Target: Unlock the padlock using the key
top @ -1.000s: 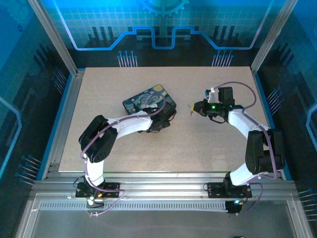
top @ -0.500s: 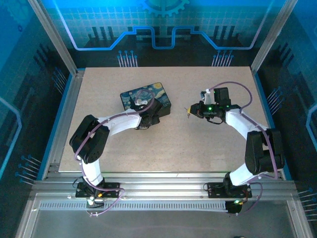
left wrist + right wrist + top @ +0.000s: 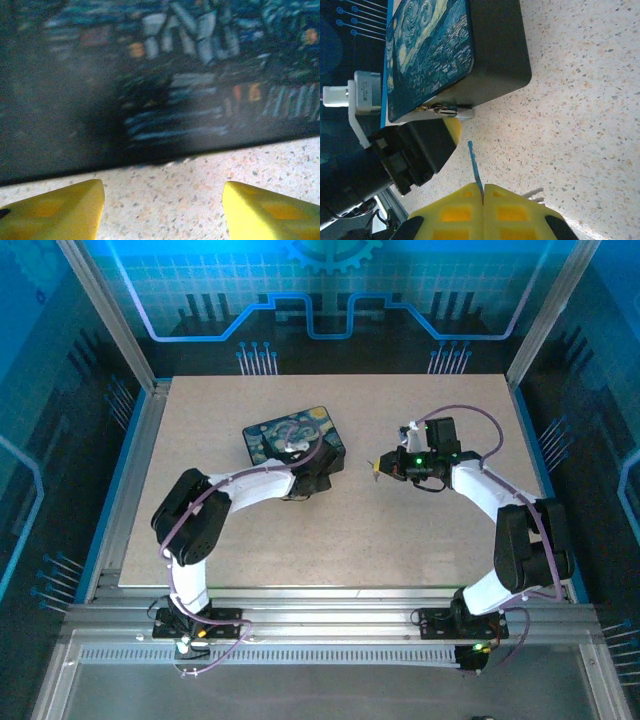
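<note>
The dark box with the swirly blue-and-yellow lid (image 3: 293, 437) lies left of centre. In the right wrist view, the small silvery padlock (image 3: 449, 111) hangs at the clasp on the box (image 3: 470, 55), on its near edge. My left gripper (image 3: 316, 476) sits low on the table against that side of the box. Its yellow fingers (image 3: 55, 210) are open with only bare table between them (image 3: 162, 210). One left fingertip (image 3: 453, 131) lies just beside the padlock. My right gripper (image 3: 483, 192) is shut on the thin key (image 3: 474, 165), whose blade points toward the padlock from a short distance away.
The speckled tabletop (image 3: 420, 550) stretches open to the front and right. Metal frame rails (image 3: 130, 490) border the table's left edge. The box's dark side wall (image 3: 150, 90) stands close ahead of the left fingers.
My right gripper has carried the key leftward, closer to the box. The left gripper has shifted along the box's near side, and the box has turned and slid slightly left.
</note>
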Action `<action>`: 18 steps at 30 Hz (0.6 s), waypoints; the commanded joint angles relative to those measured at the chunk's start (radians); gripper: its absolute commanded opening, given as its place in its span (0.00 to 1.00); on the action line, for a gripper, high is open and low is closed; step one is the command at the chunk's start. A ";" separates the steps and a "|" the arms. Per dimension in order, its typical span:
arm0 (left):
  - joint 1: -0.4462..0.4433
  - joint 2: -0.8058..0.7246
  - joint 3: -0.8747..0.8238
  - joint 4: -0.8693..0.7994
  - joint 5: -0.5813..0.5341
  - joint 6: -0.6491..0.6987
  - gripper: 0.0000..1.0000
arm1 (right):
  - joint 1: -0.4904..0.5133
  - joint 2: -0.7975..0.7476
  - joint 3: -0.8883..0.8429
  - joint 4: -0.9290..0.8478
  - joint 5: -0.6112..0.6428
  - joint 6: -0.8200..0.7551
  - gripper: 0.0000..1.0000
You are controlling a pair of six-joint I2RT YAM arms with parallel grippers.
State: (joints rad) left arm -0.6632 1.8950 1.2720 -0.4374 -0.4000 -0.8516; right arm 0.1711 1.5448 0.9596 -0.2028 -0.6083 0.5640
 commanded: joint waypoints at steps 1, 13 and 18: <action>0.002 0.037 0.041 -0.008 -0.043 0.023 0.62 | 0.018 -0.014 0.034 -0.018 -0.001 -0.014 0.00; 0.002 0.106 0.098 -0.051 -0.125 0.034 0.50 | 0.020 -0.023 0.026 -0.018 -0.010 -0.019 0.00; 0.003 0.127 0.106 -0.057 -0.146 0.035 0.46 | 0.021 -0.025 0.020 -0.015 -0.012 -0.019 0.00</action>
State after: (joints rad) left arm -0.6632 1.9957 1.3514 -0.4736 -0.4961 -0.8310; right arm 0.1780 1.5448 0.9638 -0.2024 -0.6090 0.5591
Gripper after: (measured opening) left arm 0.469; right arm 0.055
